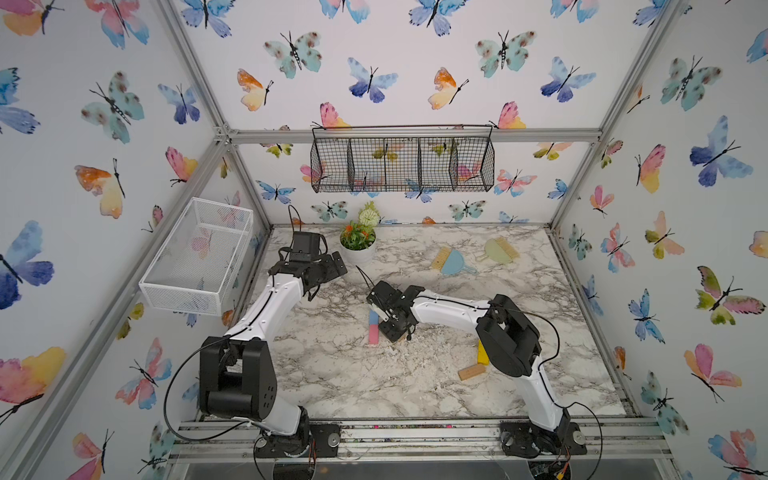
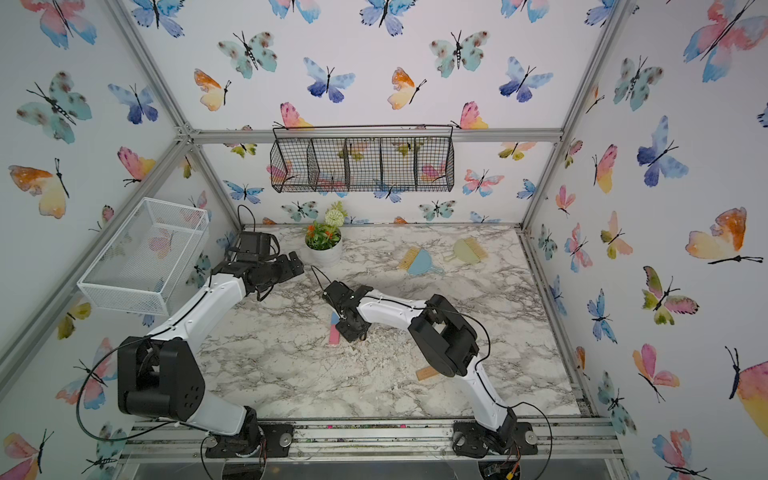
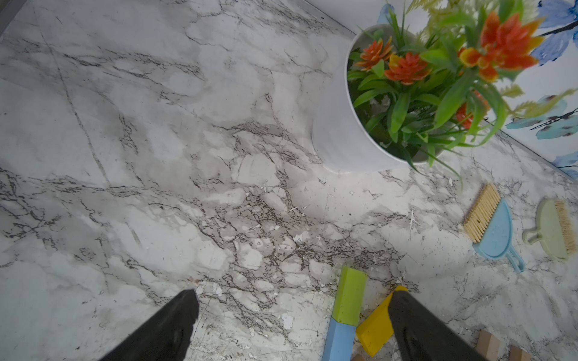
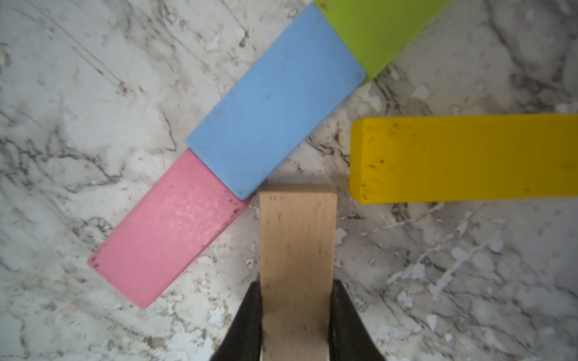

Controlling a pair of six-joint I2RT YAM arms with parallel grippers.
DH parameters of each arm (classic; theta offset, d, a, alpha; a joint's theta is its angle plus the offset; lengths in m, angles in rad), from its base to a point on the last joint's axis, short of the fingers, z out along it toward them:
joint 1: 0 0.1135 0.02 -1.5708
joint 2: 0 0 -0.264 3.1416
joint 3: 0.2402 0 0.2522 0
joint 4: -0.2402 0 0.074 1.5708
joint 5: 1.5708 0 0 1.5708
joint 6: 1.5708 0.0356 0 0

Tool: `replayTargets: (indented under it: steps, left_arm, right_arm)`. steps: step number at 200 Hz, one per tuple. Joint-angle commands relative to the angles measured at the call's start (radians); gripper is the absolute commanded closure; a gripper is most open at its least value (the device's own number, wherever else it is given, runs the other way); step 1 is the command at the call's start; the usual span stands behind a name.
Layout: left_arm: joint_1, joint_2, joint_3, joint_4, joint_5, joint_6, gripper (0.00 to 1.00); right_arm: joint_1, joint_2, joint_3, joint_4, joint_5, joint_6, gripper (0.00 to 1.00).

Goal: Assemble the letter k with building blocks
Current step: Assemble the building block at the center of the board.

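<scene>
Holding the tan block point(image 4: 297, 231) clamped in my right gripper point(image 4: 297, 284) at the frame's lower middle, its end just beside the joint of the pink block point(image 4: 169, 228) and the blue block point(image 4: 275, 125), I judge the K's lower leg comes next: angle it outward and set it down, while my left gripper point(image 3: 294, 293) gapes wide and empty.

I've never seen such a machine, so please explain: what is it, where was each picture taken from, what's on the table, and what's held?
Two robot arms stand at a marble table. Two pictures look down from overhead; two come from cameras on the wrists. The right gripper is shut on a tan block, beside a row: pink block, light-blue block, lime-green block, plus a yellow block. The left gripper is open, empty, near a potted plant. A blue brush and a green brush lie farther back.
</scene>
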Motion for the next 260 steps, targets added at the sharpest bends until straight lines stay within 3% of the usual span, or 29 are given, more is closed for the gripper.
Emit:
replayTargets:
  steps: [1, 57, 112, 183, 211, 260]
  left_arm:
    - [0.004, 0.01, 0.006, -0.014, -0.019, -0.003, 0.02]
    - [0.004, 0.014, 0.007, -0.014, -0.019, -0.003, 0.02]
    - [0.004, 0.012, 0.006, -0.014, -0.021, -0.001, 0.02]
    - [0.004, 0.008, 0.008, -0.015, -0.008, 0.017, 0.02]
    - [0.003, -0.014, 0.002, -0.012, -0.023, 0.037, 0.02]
    - [-0.03, -0.036, -0.015, 0.011, -0.039, 0.057, 0.02]
  right_arm:
    - [0.01, 0.041, -0.033, -0.034, -0.029, 0.017, 0.87]
    - [0.01, 0.043, -0.038, -0.032, -0.03, 0.02, 0.69]
    - [0.01, 0.034, -0.038, -0.031, -0.02, 0.033, 0.58]
    - [0.009, -0.027, -0.034, -0.021, 0.015, 0.051, 0.54]
    - [0.004, -0.1, -0.046, 0.008, 0.011, 0.073, 0.53]
    - [-0.03, -0.362, -0.171, 0.201, 0.002, 0.139, 0.47]
